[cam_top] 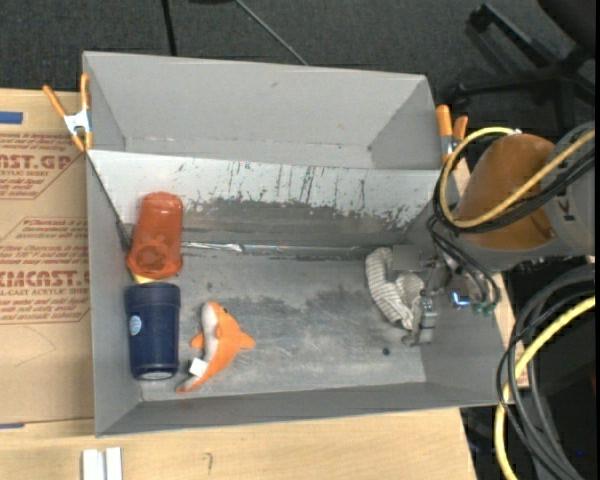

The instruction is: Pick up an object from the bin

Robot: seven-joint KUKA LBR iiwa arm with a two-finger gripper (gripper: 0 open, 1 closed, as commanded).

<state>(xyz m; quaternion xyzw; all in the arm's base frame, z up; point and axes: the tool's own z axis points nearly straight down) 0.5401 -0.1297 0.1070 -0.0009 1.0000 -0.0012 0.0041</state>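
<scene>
Lying near the bin's [280,373] right wall, grey-white ribbed cloth [388,286] runs top-to-bottom; pincer [419,324] at its lower end, open/closed unclear.

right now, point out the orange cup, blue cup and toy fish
orange cup [157,234], camera view, middle of its side
blue cup [153,330], camera view, middle of its side
toy fish [218,343], camera view, its body

Bright even light — pale sheen on the bin [260,108], soft shadows
</scene>
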